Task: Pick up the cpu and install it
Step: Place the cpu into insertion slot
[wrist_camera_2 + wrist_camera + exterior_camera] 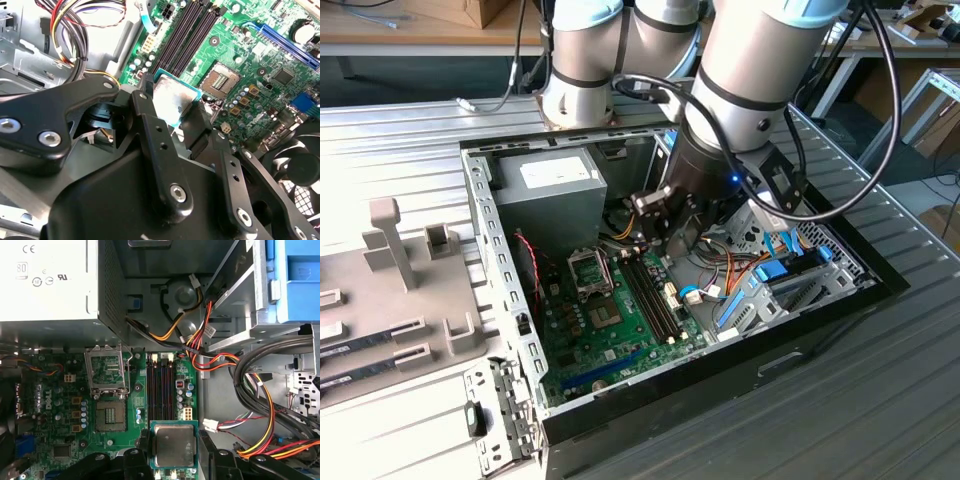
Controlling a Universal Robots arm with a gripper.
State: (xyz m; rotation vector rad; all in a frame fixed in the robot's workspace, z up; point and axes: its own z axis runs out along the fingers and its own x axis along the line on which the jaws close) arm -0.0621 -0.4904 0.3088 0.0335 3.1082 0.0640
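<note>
gripper (174, 451) fingers clamped on the cpu (172, 442) by opposite edges, metal top level, probably for a flat drop-in; chip hangs over the RAM slots (160, 385), beside the empty socket (107, 367); not seated yet

- Open black computer case (720, 365) on a ribbed metal table (880, 400).
- Grey power supply (548, 188) in the case's corner.
- Red, yellow, black cables (255, 400) beside black memory slots (160, 385).
- Grey fixtures (395, 245) at the exterior view's left.
</note>
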